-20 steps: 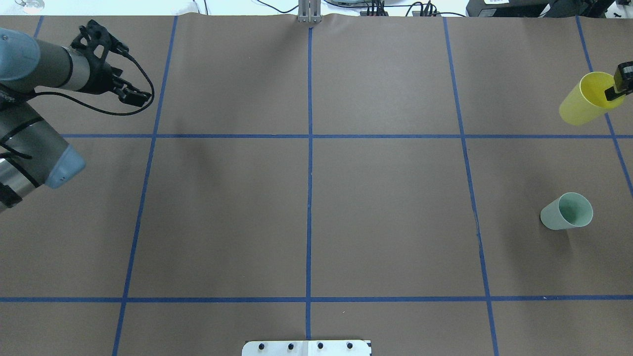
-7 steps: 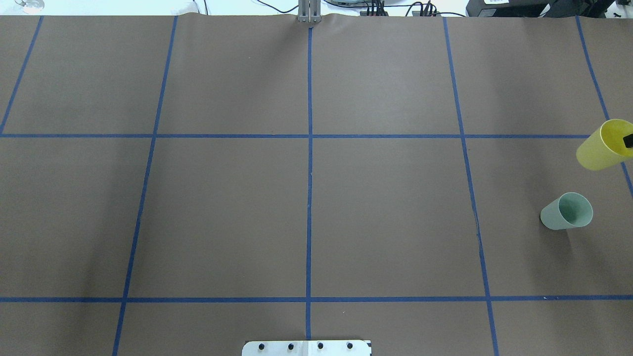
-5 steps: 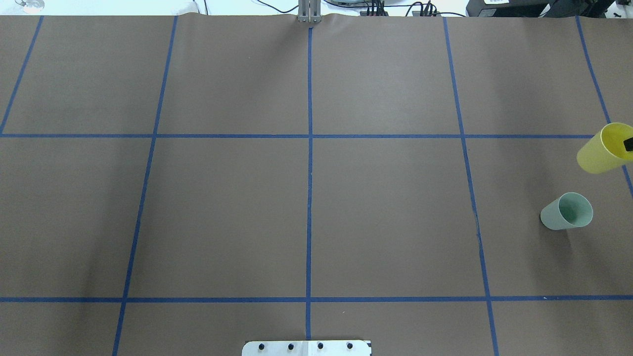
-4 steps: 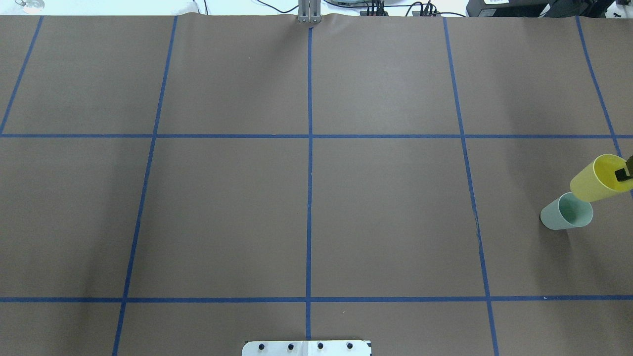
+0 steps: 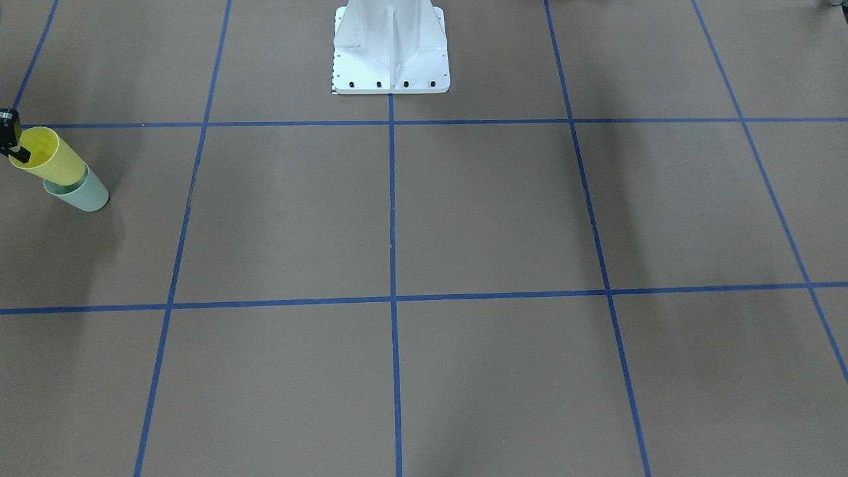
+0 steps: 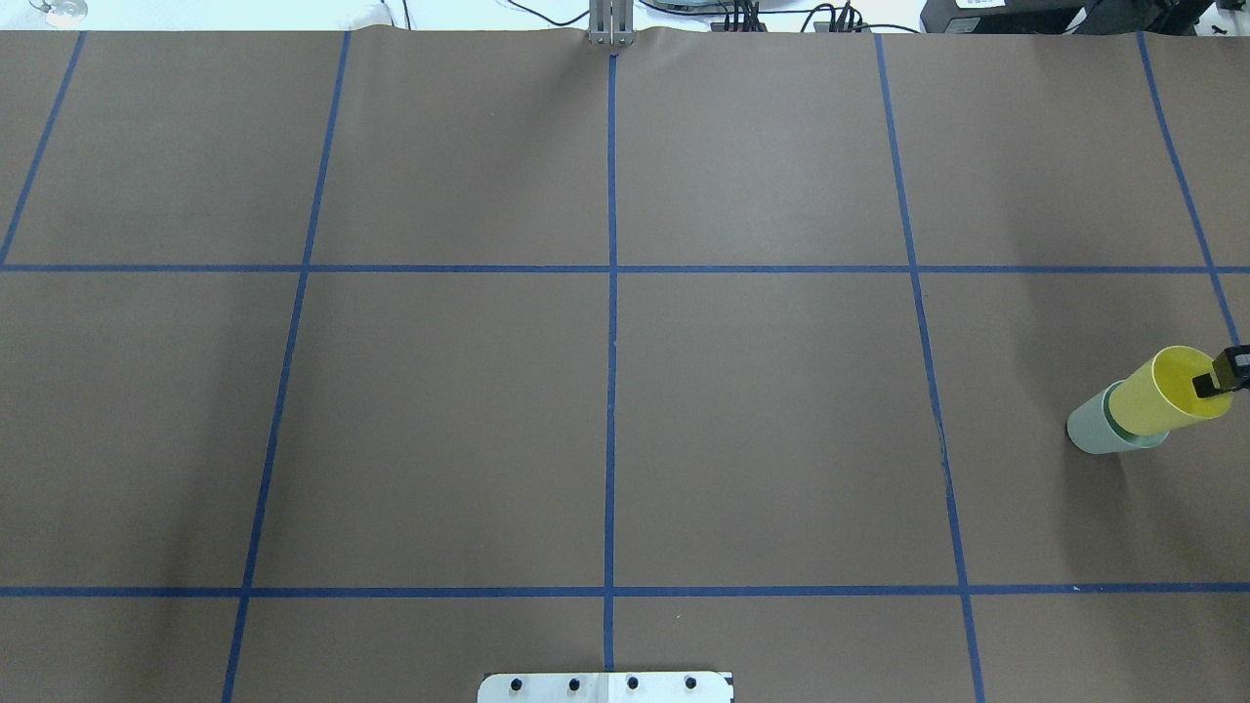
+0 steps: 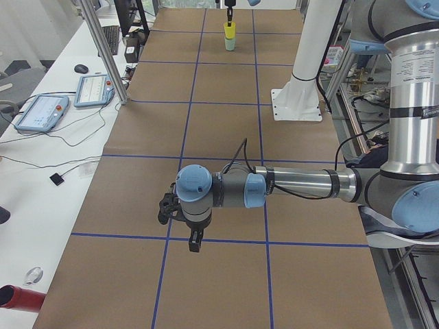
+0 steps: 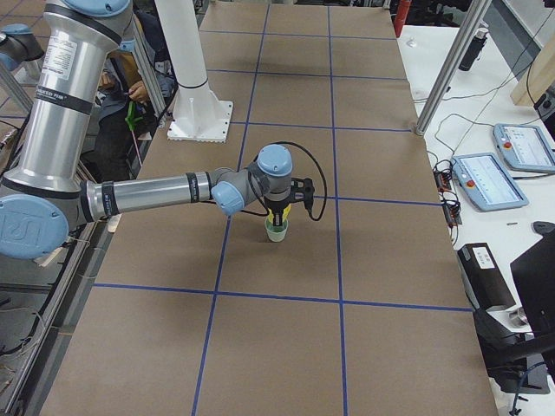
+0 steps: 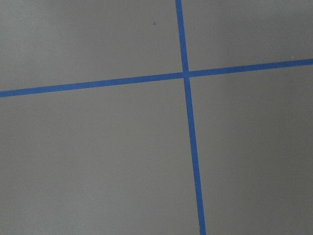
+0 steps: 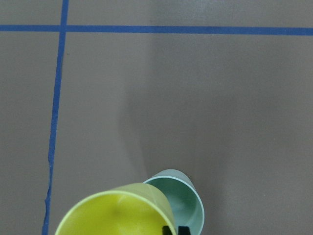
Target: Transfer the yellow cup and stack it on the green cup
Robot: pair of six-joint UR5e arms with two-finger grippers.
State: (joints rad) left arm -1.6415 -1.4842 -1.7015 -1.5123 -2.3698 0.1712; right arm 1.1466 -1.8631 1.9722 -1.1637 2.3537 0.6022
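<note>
Table (image 6: pixel 762 410): flat, covered in brown paper, and ruled into large rectangles by blue tape (image 6: pixel 611 391).
Room: in the exterior left view a white bench runs along the table's far side from the robot. It carries two tablets (image 7: pixel 41 112), a mouse (image 7: pixel 81 68) and a keyboard (image 7: pixel 111 40). Cables (image 6: pixel 742 15) lie beyond the table's far edge in the overhead view.
Left gripper (image 7: pixel 195 244): at the table's left end, pointing down near a tape crossing. It shows only in the exterior left view, so whether it is wide or narrow cannot be told. Its wrist camera shows only paper and tape.
Base (image 5: pixel 391 46): a white pedestal bolted at the middle of the robot's side of the table.
Green cup (image 6: pixel 1089 430): upright on the table, mouth up, near the table's right end.
Yellow cup (image 6: pixel 1157 400): mouth up, with its bottom at the green cup's mouth and most of its body above the green rim. Whether it is fully seated cannot be told.
Right gripper (image 6: pixel 1216 379): clamped narrowly on the yellow cup's rim wall, with one finger inside the mouth. The cup hangs directly below the gripper, and the green cup is under both.
</note>
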